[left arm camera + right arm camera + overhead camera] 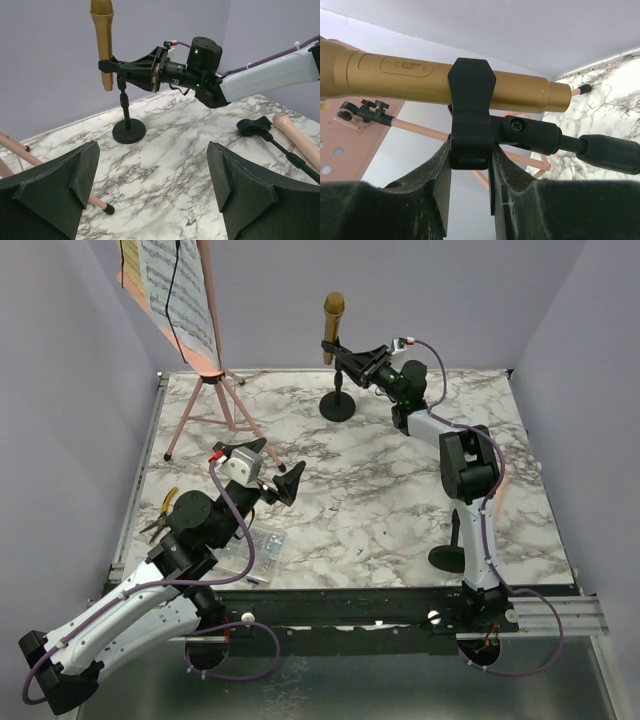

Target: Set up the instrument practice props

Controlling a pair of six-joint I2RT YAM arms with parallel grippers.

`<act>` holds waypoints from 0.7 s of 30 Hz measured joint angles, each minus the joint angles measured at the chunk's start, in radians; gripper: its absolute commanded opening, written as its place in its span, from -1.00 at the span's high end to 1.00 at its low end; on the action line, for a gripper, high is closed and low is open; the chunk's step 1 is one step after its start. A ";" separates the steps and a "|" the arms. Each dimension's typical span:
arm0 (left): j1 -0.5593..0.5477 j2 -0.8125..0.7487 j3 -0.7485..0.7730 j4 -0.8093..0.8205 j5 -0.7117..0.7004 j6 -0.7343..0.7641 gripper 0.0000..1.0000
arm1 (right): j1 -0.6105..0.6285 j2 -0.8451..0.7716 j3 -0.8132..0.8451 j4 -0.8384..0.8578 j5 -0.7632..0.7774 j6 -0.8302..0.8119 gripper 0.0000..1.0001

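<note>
Marble-patterned table (380, 500) carries the scene, with a pink tripod music rack (207, 380) standing at its 11 o'clock corner and white and yellow sheet-music pages (180, 290) propped on its face. The right arm reaches across to 12 o'clock, where the right gripper (345, 355) is clamped on the clip (470, 115) of a black mic stand (338, 405), one finger pressed to each side of it. The stand's round base rests on the table near the back wall. The gold microphone (333, 325) sits in that clip, head up, clear of the fingers. The left gripper (265, 468) hangs above the table toward 8 o'clock, its jaws spread wide and holding nothing, facing the stand. A second mic stand (447, 558) lies on its side at 5 o'clock, beside the right arm. At 7 o'clock lie a clear plastic box (250, 550) and, just outside it, yellow-handled pliers (160, 515).
</note>
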 measured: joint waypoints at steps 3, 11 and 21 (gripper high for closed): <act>0.000 -0.004 0.000 -0.001 0.000 0.000 -0.91 | 0.000 0.001 0.000 0.009 0.020 0.000 0.98; 0.000 -0.013 0.000 -0.001 0.000 0.000 -0.91 | 0.000 0.000 -0.007 0.016 0.052 -0.013 -0.40; -0.001 -0.019 0.000 -0.002 0.000 -0.002 -0.91 | -0.044 -0.320 -0.426 -0.162 -0.014 -0.151 -0.79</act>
